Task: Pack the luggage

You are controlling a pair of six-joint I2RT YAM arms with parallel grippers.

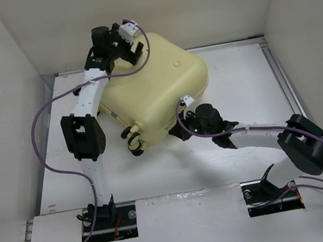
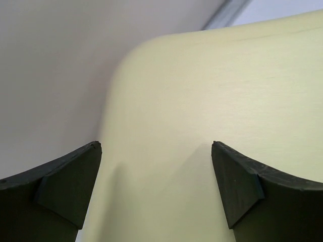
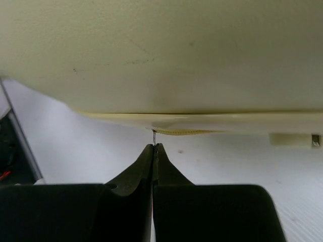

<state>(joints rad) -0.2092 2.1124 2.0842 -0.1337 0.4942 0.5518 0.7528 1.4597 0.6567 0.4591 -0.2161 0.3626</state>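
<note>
The left gripper [image 2: 155,145] is released, its two dark fingers [image 2: 65,186] spread wide with nothing between them; it hangs over a rounded corner of the luggage [image 2: 227,91], whose pale yellow shell fills the left wrist view beneath the jaws.

The right gripper [image 3: 154,147] is clenched, tips pressed together just below the luggage's side seam [image 3: 192,132]; a thin sliver [image 3: 154,135] runs from between the tips up to that seam, and what it is cannot be told; to its right a small pale tab [image 3: 290,139] hangs under the shell, too blurred to read.

From above, the luggage lies closed and flat on the white table [image 1: 236,83], turned at an angle, in the far half and left of the middle; the left gripper is at its far-left corner, close to the table's far edge, and the right one is at its near side; the black-and-cream wheels [image 1: 132,139] stick out at its near-left corner; a small round mark [image 1: 175,64] sits on the lid, too small to read.
</note>
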